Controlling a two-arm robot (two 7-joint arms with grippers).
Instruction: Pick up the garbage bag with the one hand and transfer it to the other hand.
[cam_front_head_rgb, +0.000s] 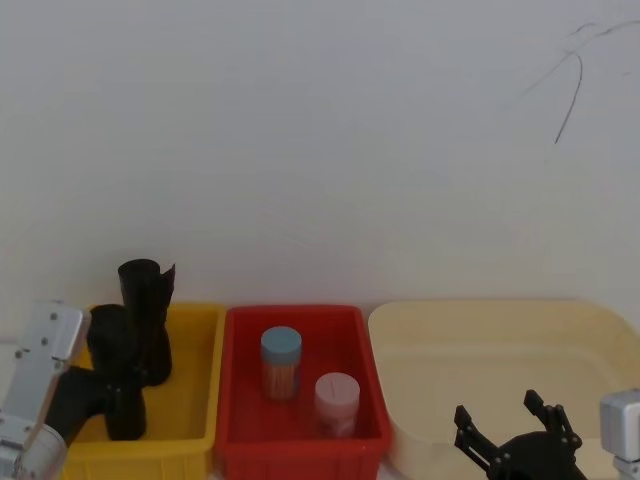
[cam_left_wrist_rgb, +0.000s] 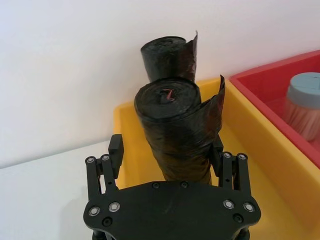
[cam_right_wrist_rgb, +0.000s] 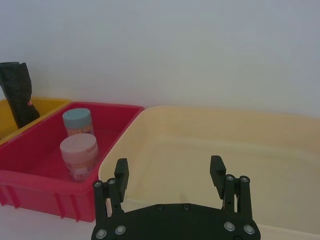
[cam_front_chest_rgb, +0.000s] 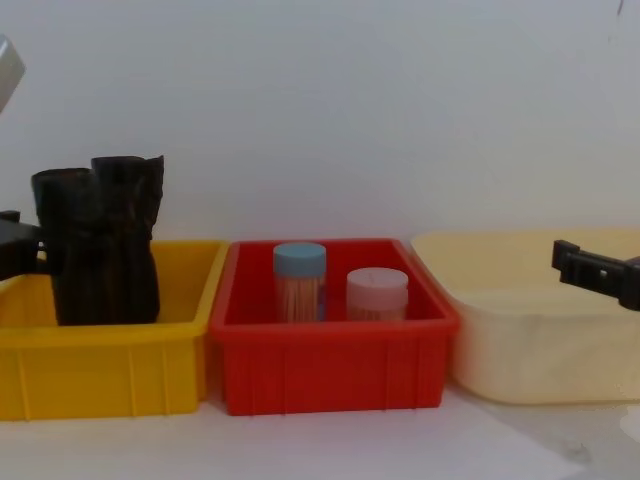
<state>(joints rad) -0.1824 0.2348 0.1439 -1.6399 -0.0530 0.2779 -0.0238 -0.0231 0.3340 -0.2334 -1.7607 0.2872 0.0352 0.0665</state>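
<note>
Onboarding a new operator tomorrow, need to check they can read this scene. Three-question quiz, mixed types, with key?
1. True or false: the left hand is open, with its fingers on either side of the garbage bag in the yellow bin.
2. The open right hand hovers over which bin? A) yellow B) red C) cream
3. How many jars stand in the red bin?
Key: 1 true. 2 C, the cream bin. 3 two: a blue-lidded jar and a pink-lidded jar.
</note>
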